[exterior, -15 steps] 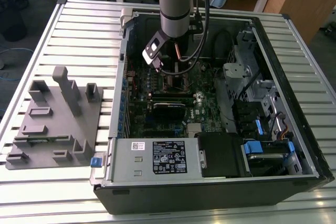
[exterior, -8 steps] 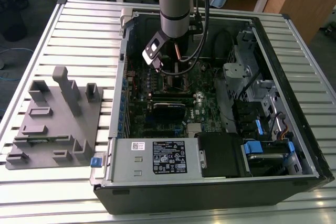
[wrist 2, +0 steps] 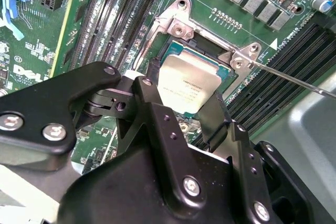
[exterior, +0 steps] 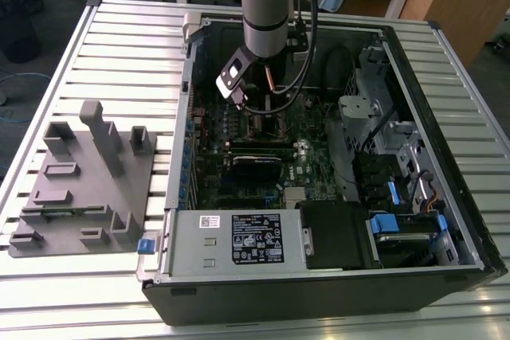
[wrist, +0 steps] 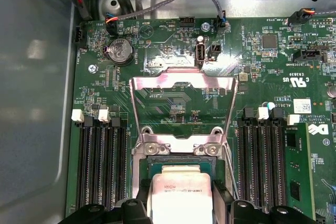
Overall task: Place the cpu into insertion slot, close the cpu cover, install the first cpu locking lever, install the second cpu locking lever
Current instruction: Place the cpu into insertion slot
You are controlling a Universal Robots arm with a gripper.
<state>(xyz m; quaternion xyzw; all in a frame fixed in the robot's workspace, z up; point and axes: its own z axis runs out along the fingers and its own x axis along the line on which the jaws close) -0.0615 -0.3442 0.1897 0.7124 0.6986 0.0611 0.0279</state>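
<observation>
Both jaws tight against the cpu (wrist 2: 189,85)

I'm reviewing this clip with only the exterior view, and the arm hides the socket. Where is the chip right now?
Observer: In the second wrist view, the small flat square chip with a dull grey metal top is held between the black tool's fingers, at the dark-framed square socket.
Reviewer: Is the cover down on it?
Observer: No. In the first wrist view, the thin silver-grey metal cover frame stands swung open, clear of the socket.
Reviewer: And the levers?
Observer: In the second wrist view, a thin steel lever rod sticks out free beside the socket, unlatched.
</observation>
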